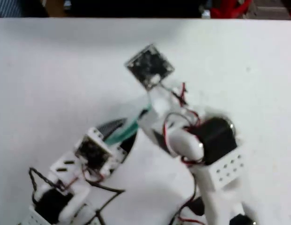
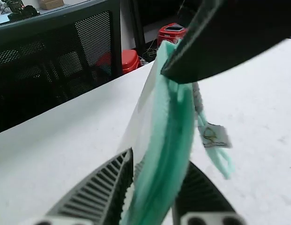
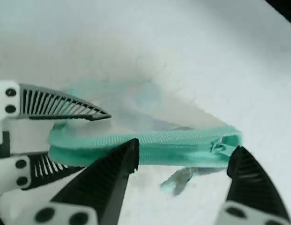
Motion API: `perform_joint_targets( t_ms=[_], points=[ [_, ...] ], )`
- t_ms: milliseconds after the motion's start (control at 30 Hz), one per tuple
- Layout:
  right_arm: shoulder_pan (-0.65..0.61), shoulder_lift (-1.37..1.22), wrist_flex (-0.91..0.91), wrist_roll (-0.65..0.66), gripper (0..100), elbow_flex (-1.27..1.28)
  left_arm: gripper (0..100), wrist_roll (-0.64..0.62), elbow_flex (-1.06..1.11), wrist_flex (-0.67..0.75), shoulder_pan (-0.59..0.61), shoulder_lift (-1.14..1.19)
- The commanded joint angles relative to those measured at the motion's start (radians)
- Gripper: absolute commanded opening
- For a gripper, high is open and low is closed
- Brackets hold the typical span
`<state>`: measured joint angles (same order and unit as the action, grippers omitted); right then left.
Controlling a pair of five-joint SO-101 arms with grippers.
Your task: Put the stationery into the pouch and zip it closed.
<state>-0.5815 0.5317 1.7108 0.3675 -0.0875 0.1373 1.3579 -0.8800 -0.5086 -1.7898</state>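
A translucent pouch (image 1: 131,127) with a teal zipper is held up off the white table (image 1: 51,70) between the two arms. My left gripper (image 2: 159,159) is shut on the zipper edge (image 2: 164,136) at one end; it also appears in the high view (image 1: 118,133) and the right wrist view (image 3: 79,140). My right gripper (image 3: 182,150) is open, its jaws straddling the zipper line (image 3: 159,140) near the slider (image 3: 222,143). One of its black fingers (image 2: 220,37) touches the pouch's upper end. A pull tab with a teal loop (image 2: 214,140) hangs free. What the pouch holds is too blurred to tell.
Wide bare table lies to the left and far side (image 1: 65,51) and to the right (image 1: 262,84). Beyond the table's edge stand a black mesh chair (image 2: 51,61) and red objects (image 2: 173,32). Red and black cables (image 1: 182,98) trail along the arms.
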Motion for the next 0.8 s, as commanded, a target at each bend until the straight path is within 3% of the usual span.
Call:
perform_joint_targets(
  t_ms=[0, 133, 200, 400, 500, 667, 767],
  points=[
    [0.027, 0.033, 0.007, 0.503, 30.0, 0.023, 12, 0.008, -0.008, 0.023, -0.007, -0.001],
    [0.053, 0.168, 0.007, 0.953, 30.0, 0.137, 12, 0.008, -0.008, 0.023, -0.007, -0.001],
    [0.018, 0.223, 0.002, 1.020, 29.9, 0.186, 12, 0.008, -0.008, 0.023, -0.007, -0.001],
    [-0.007, 0.259, 0.007, 1.020, 29.8, 0.189, 12, 0.008, -0.008, 0.023, -0.007, -0.001],
    [-0.094, 0.217, -0.004, 1.007, 29.8, 0.265, 12, 0.008, -0.008, 0.023, -0.007, -0.001],
    [-0.111, 0.108, -0.143, 0.918, 29.1, 0.278, 12, 0.008, -0.008, 0.023, -0.007, -0.001],
    [-0.108, 0.044, -0.162, 0.914, 18.5, 0.272, 12, 0.008, -0.008, 0.023, -0.005, -0.001]
  ],
)
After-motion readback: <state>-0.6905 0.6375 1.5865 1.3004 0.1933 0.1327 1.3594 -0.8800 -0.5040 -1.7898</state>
